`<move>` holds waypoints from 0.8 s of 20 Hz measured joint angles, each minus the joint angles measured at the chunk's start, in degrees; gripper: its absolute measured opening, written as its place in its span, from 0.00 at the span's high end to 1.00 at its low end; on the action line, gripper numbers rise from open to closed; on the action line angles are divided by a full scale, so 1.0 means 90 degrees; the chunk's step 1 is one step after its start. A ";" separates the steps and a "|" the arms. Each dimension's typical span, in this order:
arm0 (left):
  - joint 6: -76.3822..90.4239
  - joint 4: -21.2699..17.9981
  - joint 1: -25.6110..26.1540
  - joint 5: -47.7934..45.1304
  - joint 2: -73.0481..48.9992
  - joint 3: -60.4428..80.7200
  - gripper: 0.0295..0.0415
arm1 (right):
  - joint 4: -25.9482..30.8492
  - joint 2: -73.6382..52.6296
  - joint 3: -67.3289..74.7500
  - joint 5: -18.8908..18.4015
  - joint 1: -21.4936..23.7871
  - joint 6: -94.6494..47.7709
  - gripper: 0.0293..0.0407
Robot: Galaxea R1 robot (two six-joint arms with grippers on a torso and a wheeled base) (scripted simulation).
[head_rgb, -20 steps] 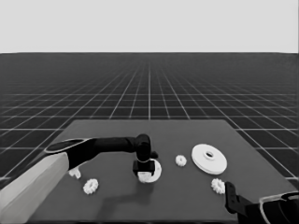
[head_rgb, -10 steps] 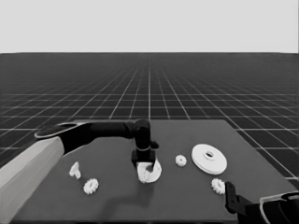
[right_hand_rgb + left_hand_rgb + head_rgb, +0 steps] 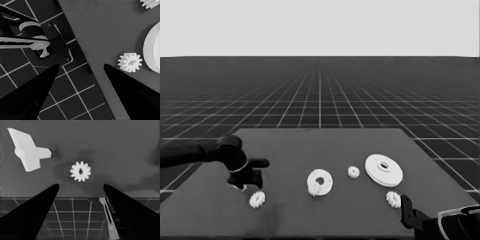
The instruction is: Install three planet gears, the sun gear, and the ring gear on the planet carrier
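Now three loose gears (image 3: 257,199) show around two round parts (image 3: 320,182); both arms' fingers (image 3: 35,212) spread, empty.

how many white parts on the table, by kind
smaller round part: 1
larger round part: 1
small toothed gears: 3 lying loose
thin white piece: 1
total: 6 clearly seen; a fourth gear may sit on the smaller round part, but I cannot tell
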 joint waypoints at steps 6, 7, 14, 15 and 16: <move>0.0294 0.1309 0.1472 -0.0703 0.0355 -0.0842 0.25 | 0.0000 0.0000 0.0000 0.0000 0.0000 0.0000 0.19; 0.0301 0.1328 0.1494 -0.0718 0.0365 -0.0865 0.25 | 0.0000 0.0000 0.0000 0.0000 0.0000 0.0000 0.19; 0.0311 0.1354 0.1519 -0.0739 0.0378 -0.0895 0.86 | 0.0000 0.0000 0.0000 0.0000 0.0000 0.0000 0.19; 0.0311 0.1355 0.1519 -0.0739 0.0378 -0.0895 0.86 | 0.0000 0.0000 0.0000 0.0000 0.0000 0.0000 0.19; 0.0311 0.1355 0.1519 -0.0739 0.0378 -0.0895 0.86 | 0.0000 0.0000 0.0000 0.0000 0.0000 0.0000 0.19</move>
